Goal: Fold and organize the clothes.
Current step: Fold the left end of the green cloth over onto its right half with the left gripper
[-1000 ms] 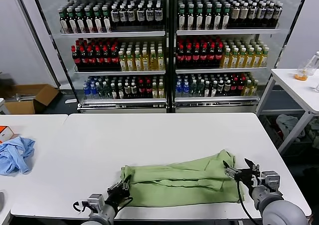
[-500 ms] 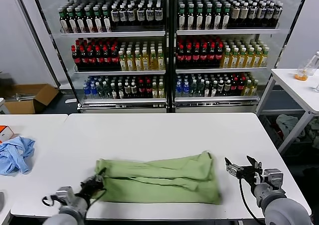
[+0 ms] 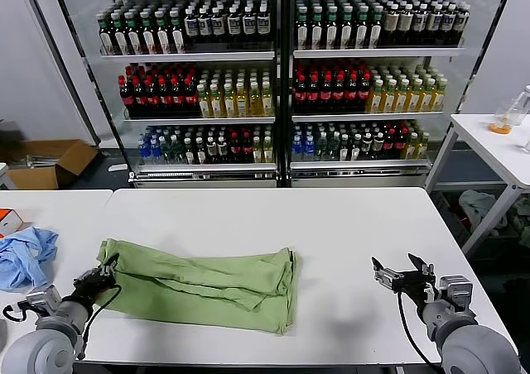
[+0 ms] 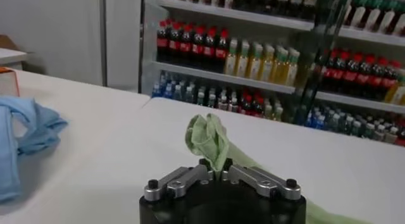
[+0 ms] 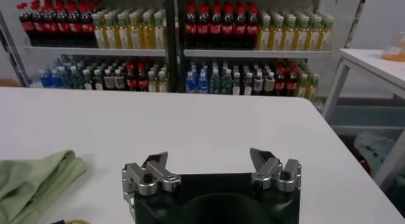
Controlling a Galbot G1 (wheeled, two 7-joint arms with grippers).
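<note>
Shirt (image 3: 203, 283) folded into long band, lying left of centre on table (image 3: 331, 225), near front edge. Left gripper (image 3: 98, 276) clenched on shirt's left end, bunch of fabric pinched between jaws. Right gripper (image 3: 403, 273) released, empty, well apart at right. Advice: drag low and slow, keep folds flat, release once band lies square, short of blue cloth (image 3: 25, 256).

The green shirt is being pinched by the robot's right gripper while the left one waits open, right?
Not quite. The left gripper is shut on the green shirt, as the left wrist view shows. The right gripper is the one waiting open, holding nothing.
</note>
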